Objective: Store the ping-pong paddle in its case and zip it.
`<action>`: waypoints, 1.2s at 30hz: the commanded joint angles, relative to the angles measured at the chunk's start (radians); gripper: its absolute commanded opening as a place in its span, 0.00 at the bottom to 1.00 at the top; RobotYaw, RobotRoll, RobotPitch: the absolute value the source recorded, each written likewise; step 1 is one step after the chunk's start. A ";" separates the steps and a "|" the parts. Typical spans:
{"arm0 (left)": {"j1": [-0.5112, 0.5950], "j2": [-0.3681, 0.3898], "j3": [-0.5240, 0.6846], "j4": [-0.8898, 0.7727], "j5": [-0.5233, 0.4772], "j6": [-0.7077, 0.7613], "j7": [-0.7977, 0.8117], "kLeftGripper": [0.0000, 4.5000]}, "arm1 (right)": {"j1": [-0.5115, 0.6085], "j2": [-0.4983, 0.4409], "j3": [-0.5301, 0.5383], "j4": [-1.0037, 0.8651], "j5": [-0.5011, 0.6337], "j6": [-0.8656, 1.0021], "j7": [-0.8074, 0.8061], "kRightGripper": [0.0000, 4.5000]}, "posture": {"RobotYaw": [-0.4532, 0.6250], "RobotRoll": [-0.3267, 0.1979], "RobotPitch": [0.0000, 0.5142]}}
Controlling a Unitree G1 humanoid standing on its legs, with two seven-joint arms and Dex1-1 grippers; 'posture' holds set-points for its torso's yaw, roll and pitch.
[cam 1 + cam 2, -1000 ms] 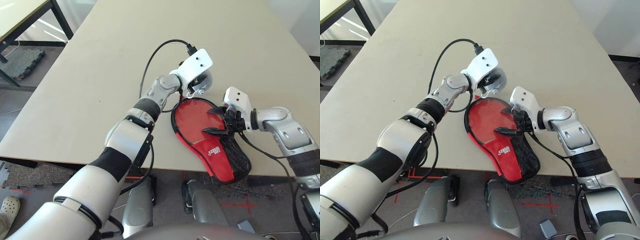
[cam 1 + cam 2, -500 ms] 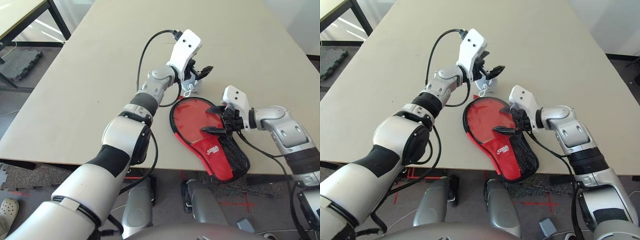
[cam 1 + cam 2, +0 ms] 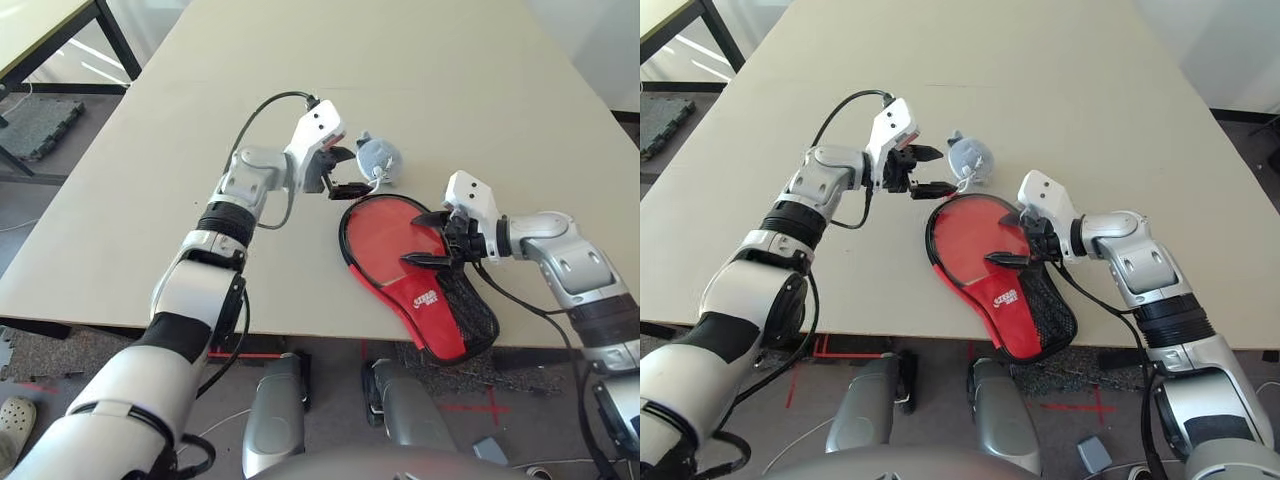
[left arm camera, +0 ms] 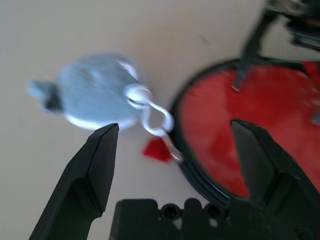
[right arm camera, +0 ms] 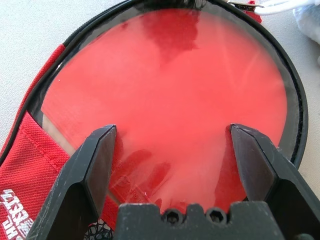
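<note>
Two sets of fingers spread wide and empty, left gripper (image 3: pixel 345 172) beside grey lump (image 3: pixel 379 157), right gripper (image 3: pixel 426 238) over case (image 3: pixel 420 285).

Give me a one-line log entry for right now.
case: flat at table's near edge | left claw: open, beside grey lump | right claw: open over case | held: nothing

The case (image 3: pixel 415 275) lies on the table (image 3: pixel 200 150) near its front edge, right of centre, round end toward the far side, narrow end overhanging the edge. The ping-pong paddle (image 5: pixel 170 95) lies inside the case. A small lump (image 3: pixel 378 157) with a cord (image 4: pixel 152 112) rests on the table just behind the case's round end. The left gripper (image 3: pixel 343 172) is left of the lump. The right gripper (image 3: pixel 428 238) sits over the case's right side.
</note>
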 commanded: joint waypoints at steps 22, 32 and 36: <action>0.152 -0.034 -0.206 -0.121 0.035 0.010 0.040 0.99 | -0.053 -0.018 -0.017 0.133 0.008 0.034 0.016 1.00 | 0.54 0.62 0.35; 0.168 -0.033 -0.219 -0.131 0.028 0.023 0.042 0.99 | -0.298 0.153 -0.249 0.318 0.146 0.080 -0.190 1.00 | 0.54 0.62 0.37; 0.173 -0.036 -0.221 -0.142 0.026 0.031 0.044 0.99 | -0.389 0.231 -0.265 0.455 0.106 -0.012 -0.304 1.00 | 0.55 0.62 0.37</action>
